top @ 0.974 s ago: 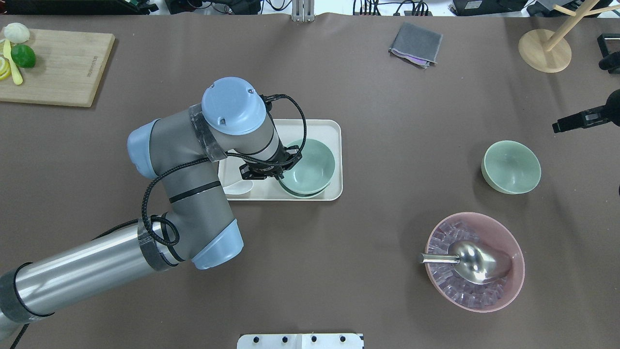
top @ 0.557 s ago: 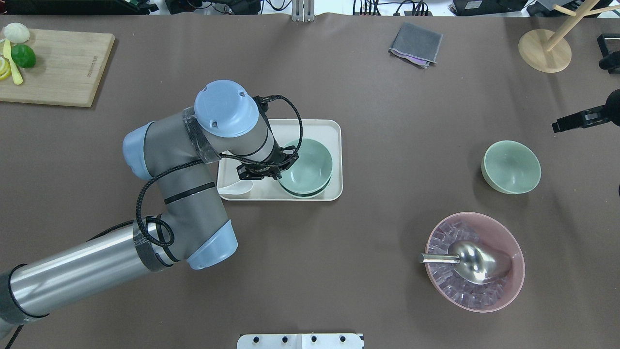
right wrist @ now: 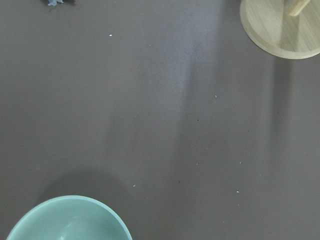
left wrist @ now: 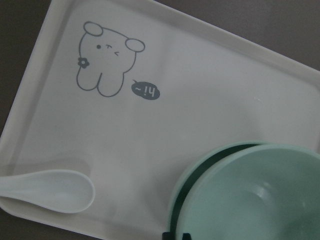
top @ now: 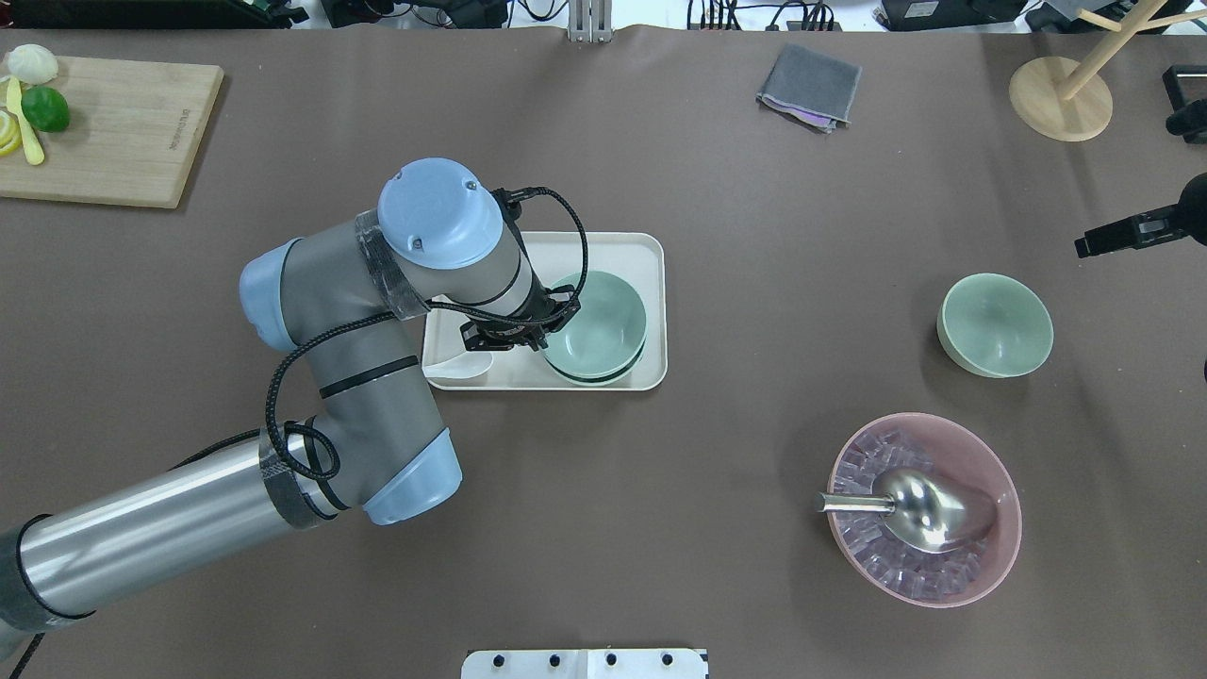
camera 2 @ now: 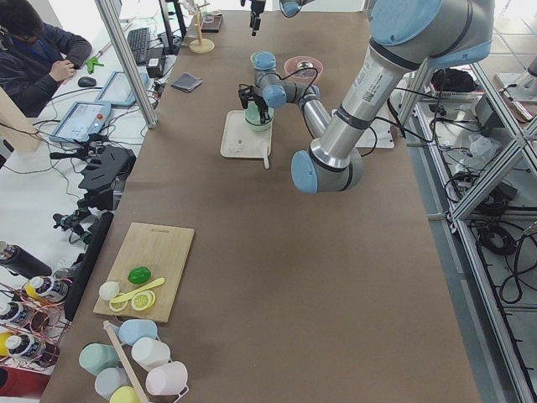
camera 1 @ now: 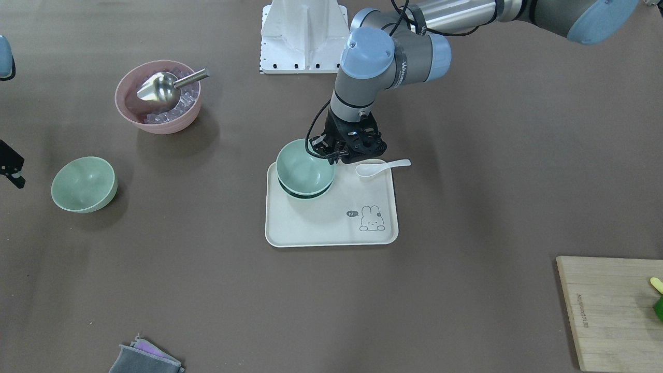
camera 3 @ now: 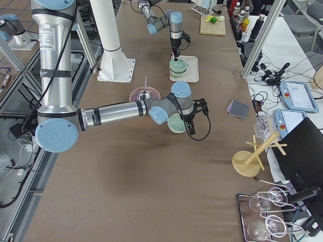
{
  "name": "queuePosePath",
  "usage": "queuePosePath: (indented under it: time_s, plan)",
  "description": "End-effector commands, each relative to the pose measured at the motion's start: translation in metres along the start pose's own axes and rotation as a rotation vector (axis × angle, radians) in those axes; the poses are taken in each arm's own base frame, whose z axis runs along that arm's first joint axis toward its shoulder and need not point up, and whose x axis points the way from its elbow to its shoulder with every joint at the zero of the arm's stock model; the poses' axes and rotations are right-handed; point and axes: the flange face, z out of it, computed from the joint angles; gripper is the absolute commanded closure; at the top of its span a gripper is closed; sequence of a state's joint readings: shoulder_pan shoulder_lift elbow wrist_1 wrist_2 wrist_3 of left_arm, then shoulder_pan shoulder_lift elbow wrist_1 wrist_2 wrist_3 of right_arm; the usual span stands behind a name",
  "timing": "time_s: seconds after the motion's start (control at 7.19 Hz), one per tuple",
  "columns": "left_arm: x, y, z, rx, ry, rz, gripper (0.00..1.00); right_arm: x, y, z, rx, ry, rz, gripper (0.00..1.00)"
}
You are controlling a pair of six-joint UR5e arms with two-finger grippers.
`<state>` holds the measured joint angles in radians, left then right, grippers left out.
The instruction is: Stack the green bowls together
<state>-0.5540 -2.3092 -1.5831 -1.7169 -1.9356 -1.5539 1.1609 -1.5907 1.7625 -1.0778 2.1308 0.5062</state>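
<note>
Nearest the robot, to the right of the tray (camera 1: 321, 228) on the bench (top: 754, 424), a pink bowl (camera 1: 155, 127) is seen, filled with clear cubes and carrying a metal scoop (top: 929, 509). On the tray's right half two bowls are found, one over the other: the upper green bowl (top: 596, 321) is held just over the lower green bowl (camera 1: 305, 195), of which only a dark crescent is shown. The left gripper (camera 1: 329, 154) is set at the upper bowl's left rim, and its fingers (left wrist: 169, 236) are closed on that rim. A white spoon (camera 1: 380, 166) is laid at the tray's near left corner, beside the gripper. Well to the right of the tray, level with it, the third green bowl (top: 995, 323) is stood upright and alone. Farther right of the tray again, and a little beyond, the right gripper (top: 1084, 247) is held off the bowl; whether its fingers are apart or together cannot be told. Beyond the tray, a folded grey cloth (top: 809, 85) is laid to the right and a wooden cutting board (top: 123, 141) to the left.
</note>
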Motion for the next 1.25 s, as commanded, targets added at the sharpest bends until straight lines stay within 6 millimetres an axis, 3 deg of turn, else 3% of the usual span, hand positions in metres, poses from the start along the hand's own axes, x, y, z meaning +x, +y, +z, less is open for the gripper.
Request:
queuePosePath:
  time_s: [0.0, 0.84, 0.97, 1.11]
  plan:
    - [-0.0027, -0.0036, 0.0098, 0.001, 0.008, 0.000, 1.00, 0.0002, 0.0000, 0.0000, 0.000, 0.000, 0.001, 0.00]
    - [-0.0021, -0.0019, 0.0114, -0.001, 0.013, 0.005, 1.00, 0.0006, -0.0002, 0.0000, 0.002, 0.004, 0.001, 0.00]
    - [-0.0023, -0.0017, 0.0112, -0.003, 0.018, 0.009, 0.90, 0.0006, -0.0002, 0.0000, 0.002, 0.004, -0.001, 0.00]
    - [-0.0056, -0.0023, 0.0130, -0.002, 0.023, 0.014, 0.60, 0.0000, 0.0000, 0.0004, 0.001, 0.004, 0.000, 0.00]
